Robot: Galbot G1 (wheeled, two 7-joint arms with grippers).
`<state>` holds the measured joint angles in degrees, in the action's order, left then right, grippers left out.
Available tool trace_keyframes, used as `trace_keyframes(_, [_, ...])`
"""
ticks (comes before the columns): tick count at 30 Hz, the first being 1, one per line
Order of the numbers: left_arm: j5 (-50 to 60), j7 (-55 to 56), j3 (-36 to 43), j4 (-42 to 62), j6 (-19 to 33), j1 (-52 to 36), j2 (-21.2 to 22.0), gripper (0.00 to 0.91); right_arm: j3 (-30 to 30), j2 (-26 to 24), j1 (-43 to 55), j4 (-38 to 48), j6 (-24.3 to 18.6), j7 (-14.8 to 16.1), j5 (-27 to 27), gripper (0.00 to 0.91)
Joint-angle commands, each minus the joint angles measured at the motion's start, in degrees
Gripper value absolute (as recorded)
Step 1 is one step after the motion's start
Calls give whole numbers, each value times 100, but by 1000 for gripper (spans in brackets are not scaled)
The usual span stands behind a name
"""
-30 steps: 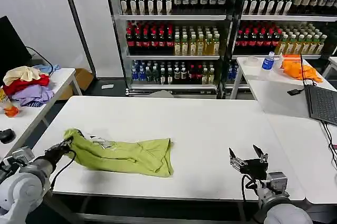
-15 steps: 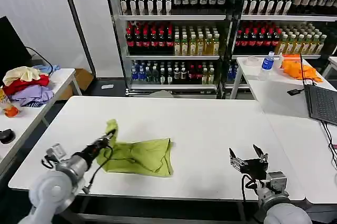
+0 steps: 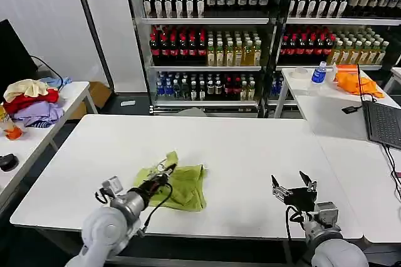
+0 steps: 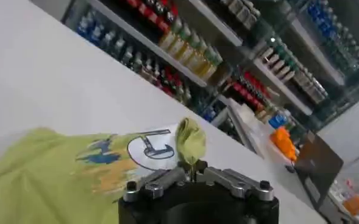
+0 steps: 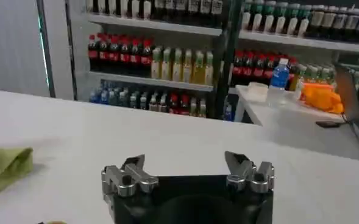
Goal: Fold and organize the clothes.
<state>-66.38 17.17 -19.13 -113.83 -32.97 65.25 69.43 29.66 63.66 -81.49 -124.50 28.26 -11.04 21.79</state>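
The left gripper is clamped on a pinch of the lime T-shirt, and in the space of a second it has swept that edge from the table's left side right across to the middle. The shirt, spread long a moment ago, now lies doubled into a compact bundle near the centre front of the white table, with the carried flap riding up over the lower layer. From the left wrist, a tuft of green fabric stands up between the closed jaws, the whitish printed graphic just beyond it. That reads as a fold nearly laid over; letting go should come next. The right gripper waits at the table's near right edge, fingers spread wide and empty, well apart from the shirt.
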Motion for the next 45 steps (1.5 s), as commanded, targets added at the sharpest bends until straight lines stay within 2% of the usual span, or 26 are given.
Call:
trace_keyframes(1, [630, -174, 592, 48, 8, -19, 279, 907, -20, -10, 56, 23, 5, -14, -1, 907])
trace_keyframes(10, [626, -248, 281, -412, 91, 140, 203, 907, -66, 1, 77, 13, 9, -16, -13, 907])
trace_keyframes(19, [1470, -68, -705, 104, 178, 578, -464, 907, -136, 62, 92, 8, -12, -4, -83, 907])
trace_keyframes(22, [1524, -14, -845, 417, 205, 625, -539, 907, -125, 64, 82, -7, -10, -5, -84, 907])
trace_keyframes(29, [1545, 27, -829, 722, 241, 510, -466, 907, -69, 63, 62, -29, -6, -7, -86, 907])
trace_keyframes(41, [1033, 60, -469, 1073, 234, 292, 66, 907, 37, 62, -19, -144, 19, -25, -87, 907])
trace_keyframes(42, [957, 55, -463, 1074, 238, 304, 95, 695, 45, 63, -25, -151, 20, -25, -86, 907])
trace_keyframes(43, [849, 46, -457, 1083, 257, 315, 127, 564, 48, 62, -30, -152, 22, -28, -86, 907])
trace_keyframes(44, [778, 48, -453, 1105, 287, 321, 159, 333, 48, 58, -30, -152, 22, -29, -85, 907])
trace_keyframes(45, [766, 47, -450, 1125, 297, 318, 179, 141, 48, 54, -31, -153, 25, -27, -85, 907])
